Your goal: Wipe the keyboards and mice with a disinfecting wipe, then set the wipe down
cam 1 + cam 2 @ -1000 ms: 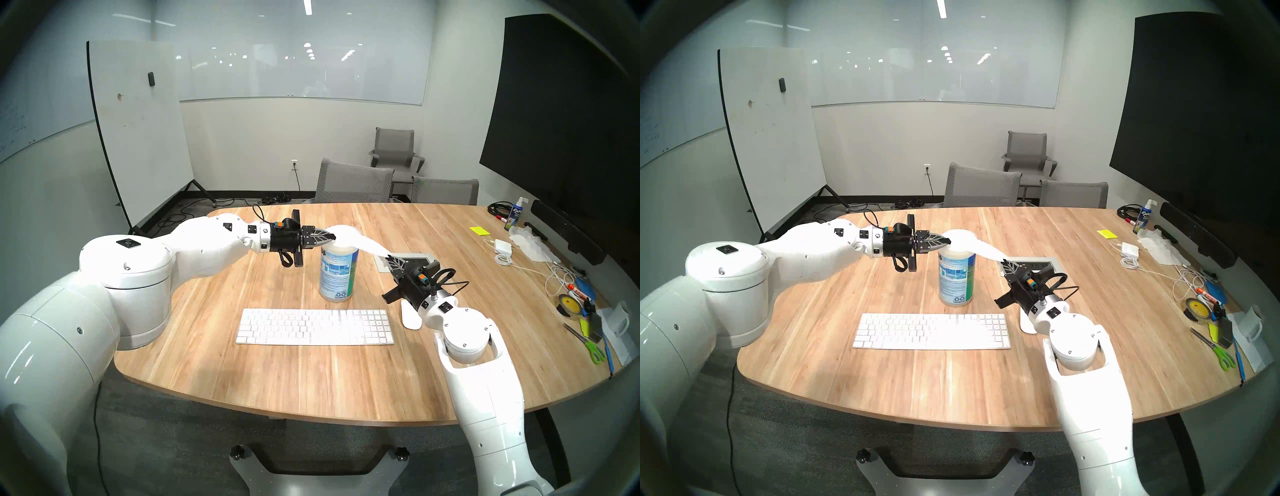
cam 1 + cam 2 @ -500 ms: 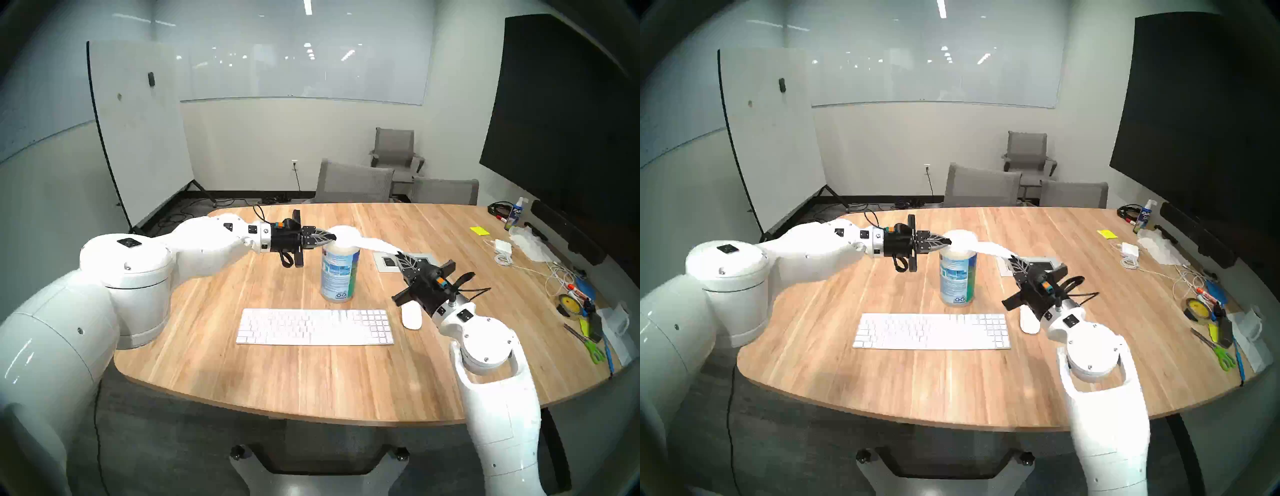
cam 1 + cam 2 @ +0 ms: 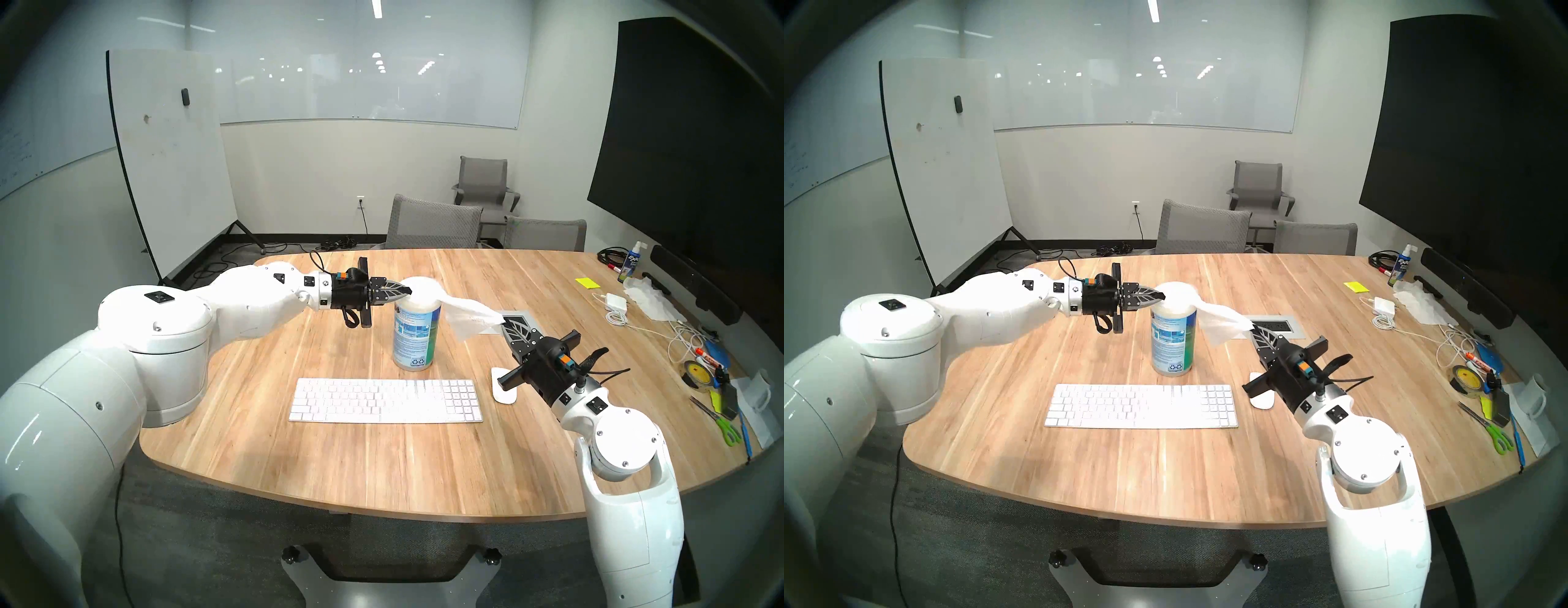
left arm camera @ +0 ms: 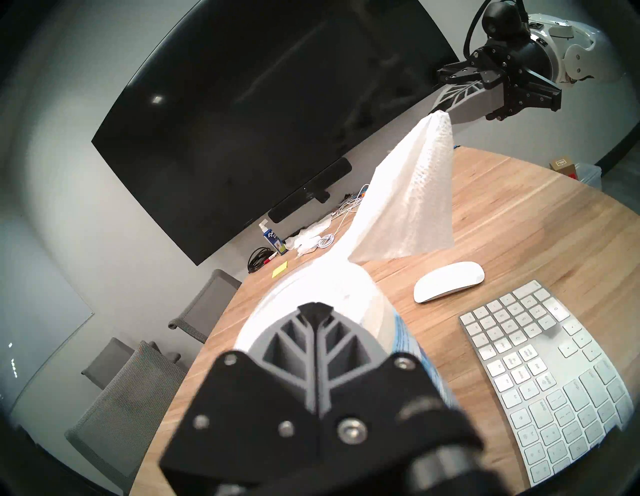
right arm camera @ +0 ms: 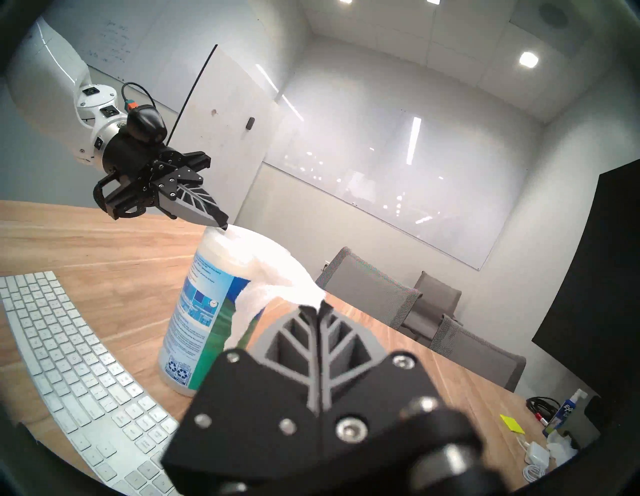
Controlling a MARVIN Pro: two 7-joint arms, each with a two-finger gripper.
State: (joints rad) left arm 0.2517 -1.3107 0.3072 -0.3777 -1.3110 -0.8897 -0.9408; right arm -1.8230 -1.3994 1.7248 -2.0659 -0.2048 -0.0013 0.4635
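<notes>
Wipe [image 3: 469, 316] hangs between my right gripper [image 3: 505, 323], pinched shut on it, and the canister [image 3: 415, 331]. My left gripper [image 3: 408, 291], fingers closed, rests on the canister top.

Bright even overhead light, ceiling lamps glaring off the glass whiteboard [image 3: 373, 85], soft faint shadows, strong fisheye bending, dark rims, wrist views blurred at the bottom.

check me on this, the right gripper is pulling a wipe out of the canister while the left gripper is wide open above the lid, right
Not quite. The left gripper is shut, not wide open: in the right wrist view its fingers meet at one point, the tip resting at the canister lid's edge. The rest holds: the right gripper pinches the wipe drawn from the canister.
</notes>
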